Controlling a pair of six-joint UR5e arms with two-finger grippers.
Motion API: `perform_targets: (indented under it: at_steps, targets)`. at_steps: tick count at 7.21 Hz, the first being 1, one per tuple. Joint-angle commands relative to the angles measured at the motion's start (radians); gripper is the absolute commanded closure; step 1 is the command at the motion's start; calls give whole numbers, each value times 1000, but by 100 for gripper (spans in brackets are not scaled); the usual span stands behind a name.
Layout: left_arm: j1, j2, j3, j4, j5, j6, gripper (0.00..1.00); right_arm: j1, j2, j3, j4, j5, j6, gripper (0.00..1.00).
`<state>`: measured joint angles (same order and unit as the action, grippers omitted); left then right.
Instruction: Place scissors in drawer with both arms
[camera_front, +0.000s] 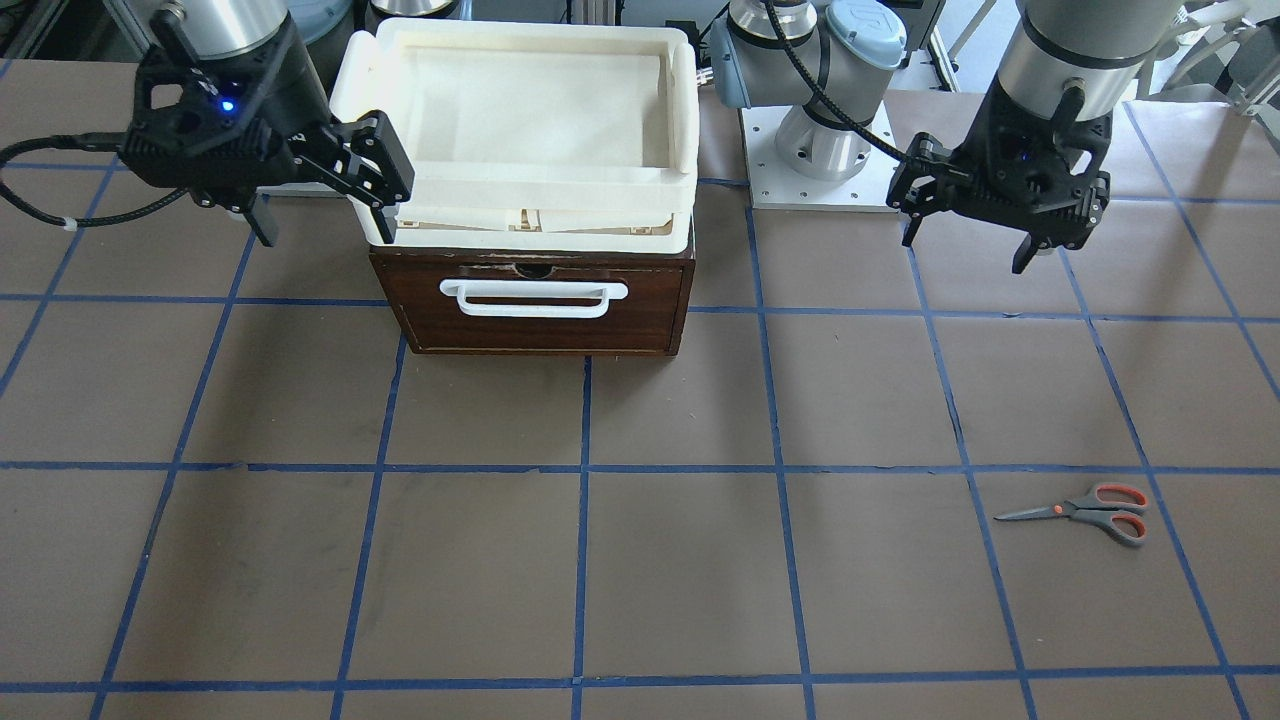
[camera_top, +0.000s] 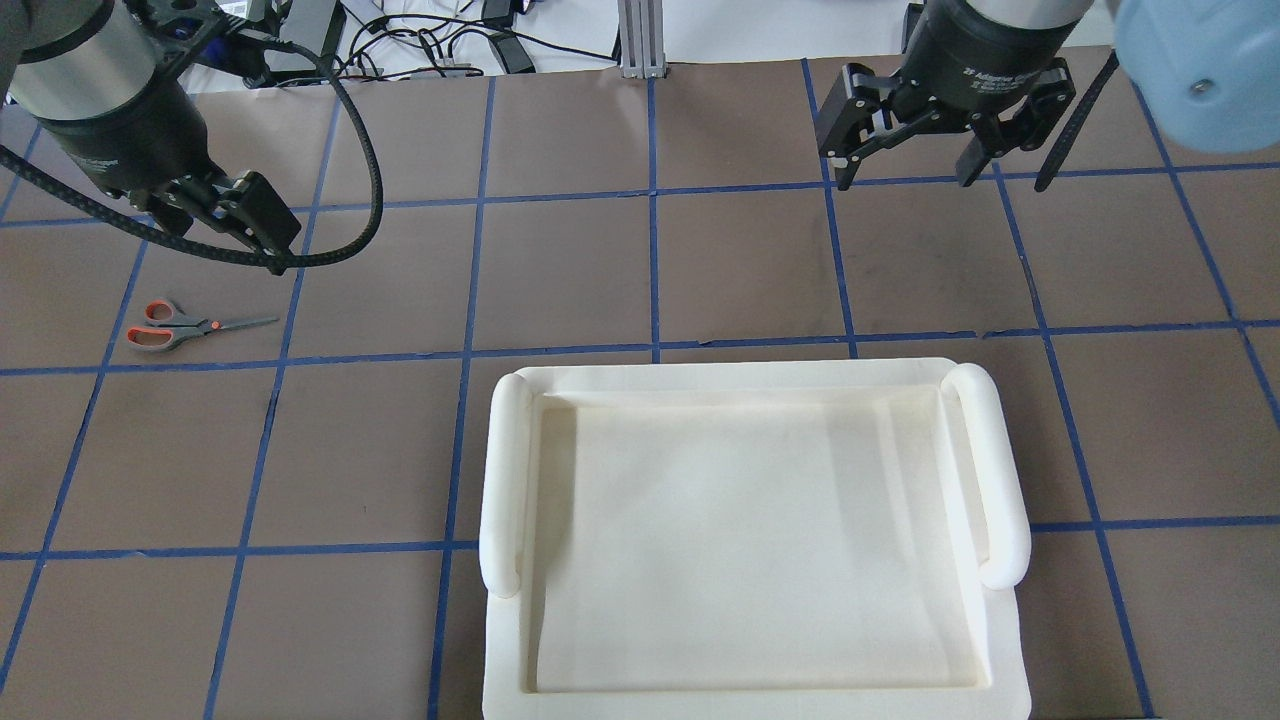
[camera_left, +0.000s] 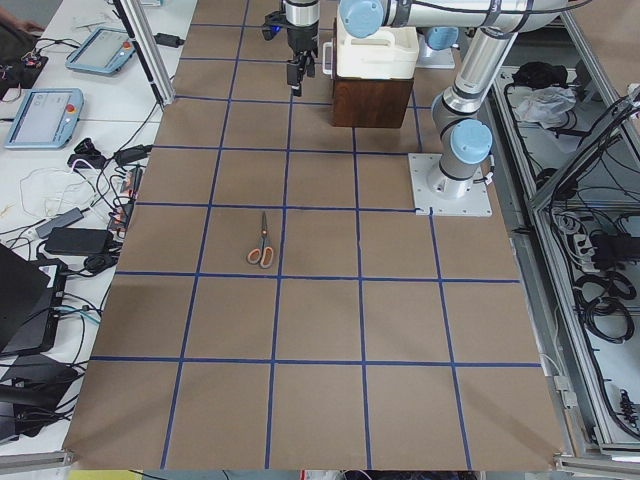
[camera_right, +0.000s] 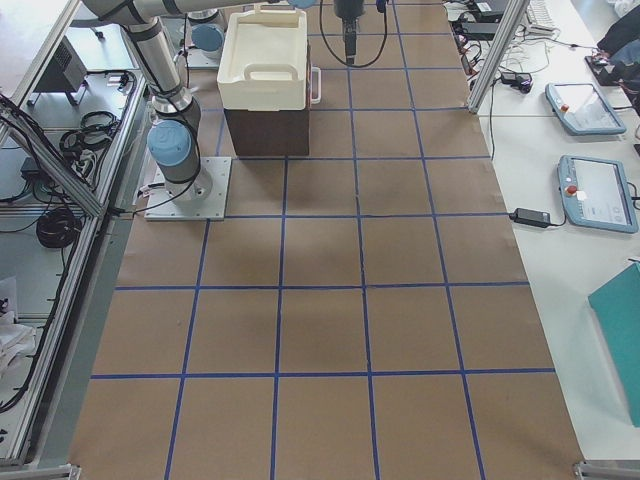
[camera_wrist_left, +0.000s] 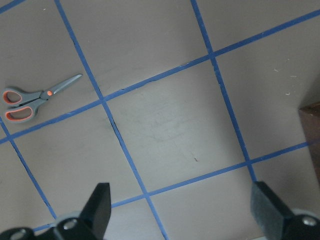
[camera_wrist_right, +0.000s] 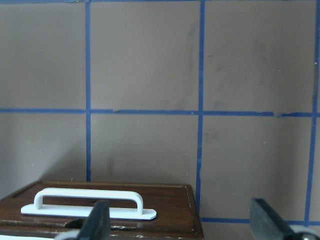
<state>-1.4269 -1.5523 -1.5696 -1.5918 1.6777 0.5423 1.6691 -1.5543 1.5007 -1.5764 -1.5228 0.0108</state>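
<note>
Spreading under everything, the brown table (camera_front: 680, 580) is gridded with blue tape (camera_front: 582, 600). A cream tray (camera_front: 684, 110) sits atop the dark wooden drawer (camera_front: 650, 300), which looks pushed shut, though the steep angle leaves some doubt. The right gripper (camera_front: 325, 228) hovers near the tray, jaws spread and empty; the left gripper (camera_front: 965, 248) hangs above the table, likewise spread. The scissors (camera_front: 1085, 512) lie flat with blades together on the left gripper's side, well apart from the drawer.
</note>
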Motion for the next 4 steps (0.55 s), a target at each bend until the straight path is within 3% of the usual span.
perform_targets:
  at_steps: [1, 2, 3, 4]
  targets:
    - [173, -49, -3, 19, -7, 266, 0, 95, 48, 38, -23, 13, -179, 0]
    - [278, -61, -7, 19, -112, 480, 0, 109, 78, 42, -30, 88, -260, 0]
    - [343, -96, -7, 32, -118, 722, 0, 124, 132, 46, -46, 189, -516, 0]
    - [374, -136, -7, 94, -92, 889, 0, 124, 163, 46, -48, 193, -632, 0]
